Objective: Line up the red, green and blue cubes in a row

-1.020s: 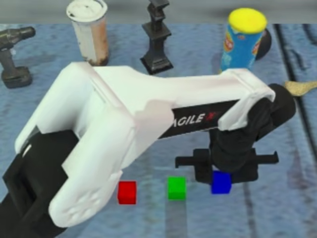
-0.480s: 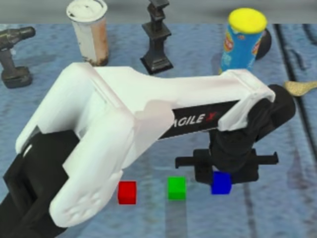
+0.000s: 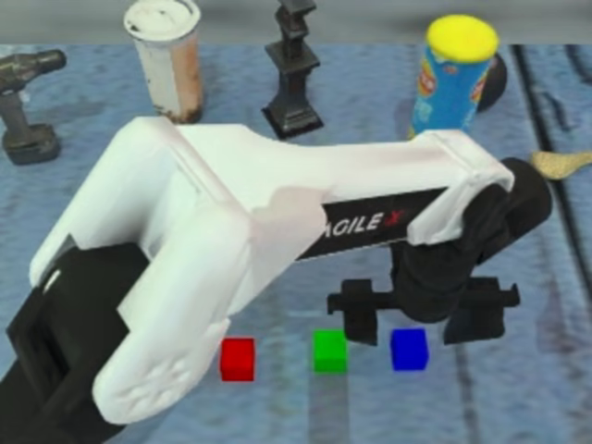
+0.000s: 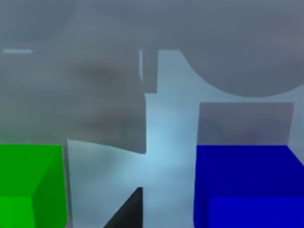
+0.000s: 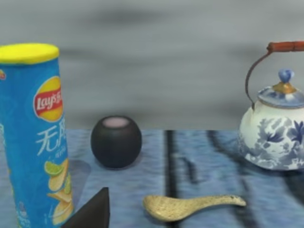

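A blue-grey cloth-like table [image 3: 555, 388] carries the row: red cube [image 3: 237, 358], green cube [image 3: 329, 351] and blue cube [image 3: 408, 349], evenly spaced. The left gripper [image 3: 421, 314] hangs just behind the blue cube, its jaws spread wide, one on either side and clear of the cube — holding nothing, touching nothing. The green cube lies beside it, the red one beyond that. To finish well, I judge it should rise straight up — no sideways drift that could nudge the blue cube out of line. The right arm sits parked off to the right, its gripper hard to read.
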